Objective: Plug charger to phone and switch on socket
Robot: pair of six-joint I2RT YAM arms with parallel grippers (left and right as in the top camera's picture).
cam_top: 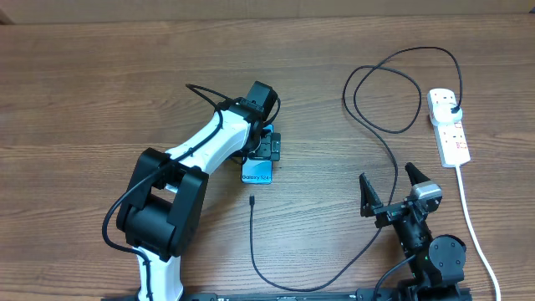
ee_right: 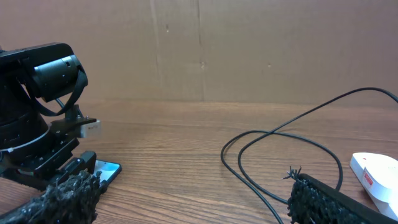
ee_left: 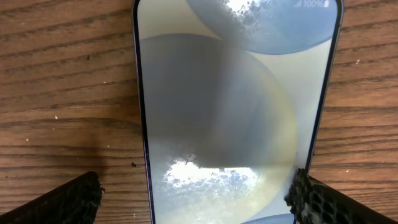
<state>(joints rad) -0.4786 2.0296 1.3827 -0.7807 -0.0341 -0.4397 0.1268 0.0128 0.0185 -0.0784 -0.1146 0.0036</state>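
Observation:
The phone [cam_top: 258, 172] lies flat at the table's middle, its far end hidden under my left gripper [cam_top: 266, 147]. In the left wrist view the phone [ee_left: 230, 112] fills the frame and my left gripper [ee_left: 196, 202] is open, its fingers on either side of the phone; the right finger is at the phone's edge, the left one stands apart. The charger cable [cam_top: 393, 159] runs from its loose tip [cam_top: 252, 199] near the phone, round the front, to its black plug [cam_top: 452, 107] in the white socket strip [cam_top: 449, 127]. My right gripper [cam_top: 391, 196] is open and empty.
The strip's thick white lead [cam_top: 472, 221] runs toward the front right edge. In the right wrist view my right gripper [ee_right: 193, 205] faces the cable loops [ee_right: 280, 134], the socket strip's end [ee_right: 379, 171], the phone's corner [ee_right: 107, 169] and the left arm [ee_right: 37, 124].

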